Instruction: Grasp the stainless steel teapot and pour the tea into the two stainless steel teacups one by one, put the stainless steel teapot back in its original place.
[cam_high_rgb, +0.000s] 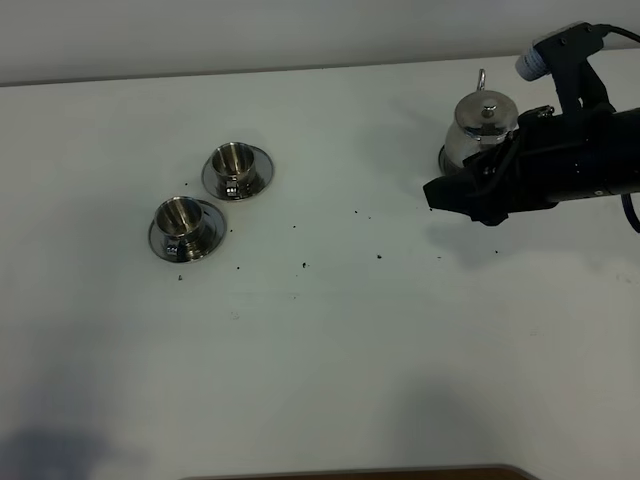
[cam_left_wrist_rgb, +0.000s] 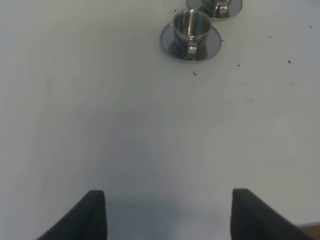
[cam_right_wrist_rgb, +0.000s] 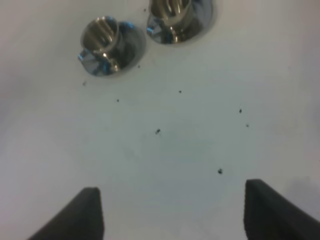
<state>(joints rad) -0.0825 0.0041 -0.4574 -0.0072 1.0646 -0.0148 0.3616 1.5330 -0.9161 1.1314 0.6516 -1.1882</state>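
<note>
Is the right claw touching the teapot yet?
Cannot tell. In the exterior high view the right claw overlaps the teapot, hiding any gap; the right wrist view shows open jaws with only table between them.

White counter (cam_high_rgb: 330, 350): 2 saucers (cam_high_rgb: 263, 168) (cam_high_rgb: 214, 236) left of ctr, just beside each other, cup (cam_high_rgb: 232, 160) on each. Coaster (cam_high_rgb: 443, 160) w/ teapot (cam_high_rgb: 480, 125) far right. Dark specks (cam_high_rgb: 304, 264) scattered btwn.
</note>
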